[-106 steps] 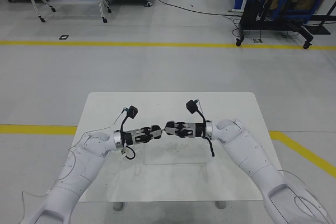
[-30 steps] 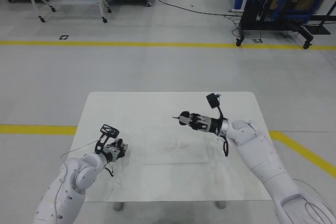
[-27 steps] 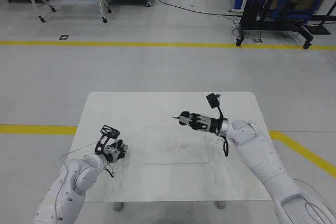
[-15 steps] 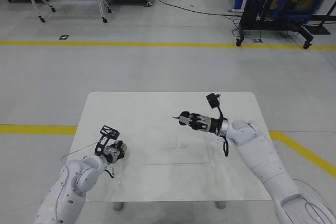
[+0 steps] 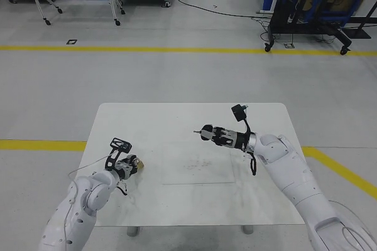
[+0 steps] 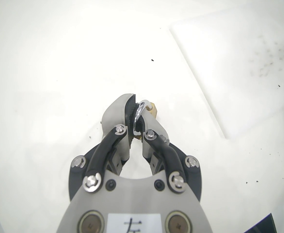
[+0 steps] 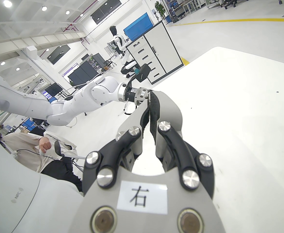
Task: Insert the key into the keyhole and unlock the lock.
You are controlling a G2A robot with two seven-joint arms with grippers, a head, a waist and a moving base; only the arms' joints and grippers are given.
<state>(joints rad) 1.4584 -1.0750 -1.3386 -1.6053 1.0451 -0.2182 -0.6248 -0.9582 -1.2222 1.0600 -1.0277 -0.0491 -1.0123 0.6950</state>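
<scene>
left wrist view: the small brass padlock (image 6: 153,109) sits at the tip of my left gripper (image 6: 137,109). my left fingers (image 6: 115,113) are clamped on its silver shackle (image 6: 137,117), which stands edge-on between the black pads. the brass body projects past the outer side of one finger, low over the white table (image 6: 59,49). i cannot tell whether the body touches the surface.

top view: the padlock (image 5: 139,165) is over the near left part of the table, close to its left edge.

my right gripper (image 5: 200,132) is held above the table a little right of centre. it is well apart from the padlock and points toward the left side. in the right wrist view my right fingers (image 7: 167,112) are pressed together, with the ribbed pads meeting only near the tips. in the top view a thin tip shows just beyond them. it is too small to identify, so i cannot tell what is in that grip, if anything.

a thin clear rectangular sheet (image 5: 195,177) lies flat on the near middle of the table. its left edge is near the padlock but not touching it. dark specks (image 5: 200,164) are scattered on the sheet's middle.
</scene>
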